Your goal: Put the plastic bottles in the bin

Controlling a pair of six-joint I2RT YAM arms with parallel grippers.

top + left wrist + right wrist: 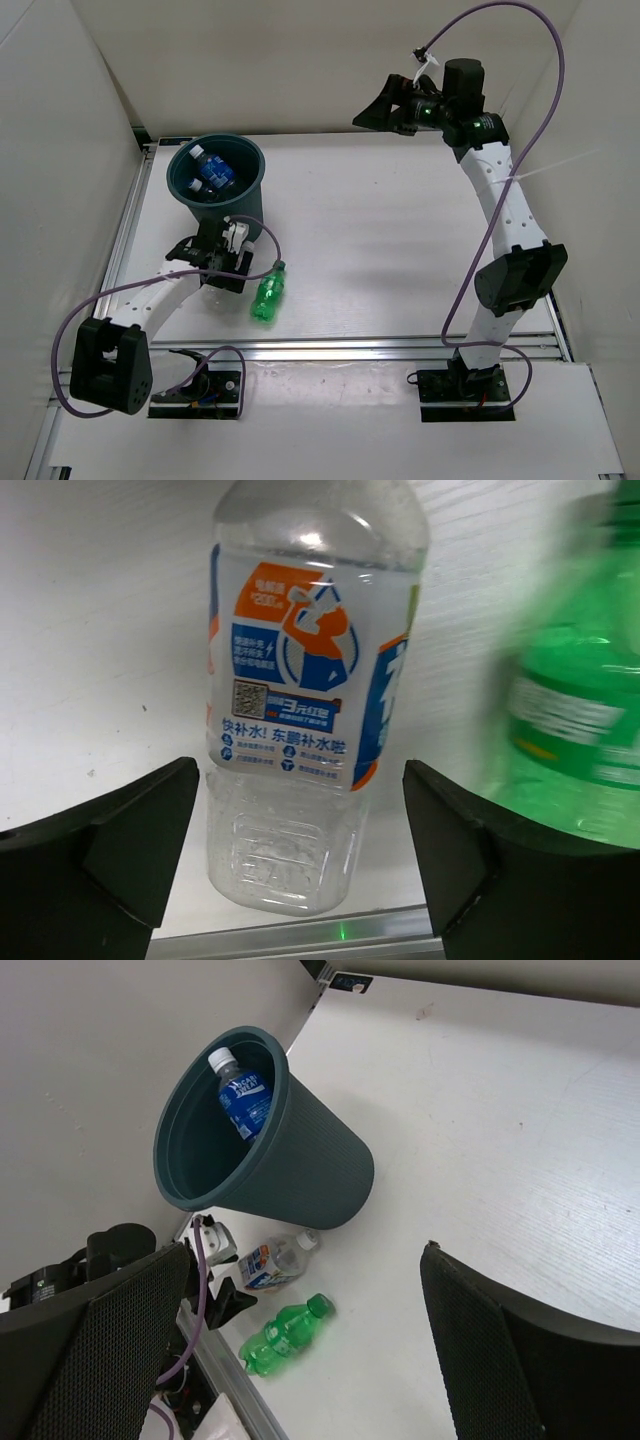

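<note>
A clear bottle [300, 700] with a white, blue and orange label lies on the table between the open fingers [140, 840] of my left gripper [300, 850], touching neither. From above it is mostly hidden under that gripper [222, 272]. The right wrist view shows it [272, 1263] beside the bin's base. The green bottle [268, 295] lies just right of it and also shows in the left wrist view [580, 720] and the right wrist view [285, 1332]. The dark teal bin [215, 185] holds blue-labelled bottles [213, 170]; one shows in the right wrist view [243, 1100]. My right gripper [375, 112] is open and empty, high at the back.
An aluminium rail [380, 347] runs along the table's near edge, close in front of the clear bottle's base [300, 935]. White walls enclose the left, back and right sides. The left arm's purple cable [100, 300] loops beside the arm.
</note>
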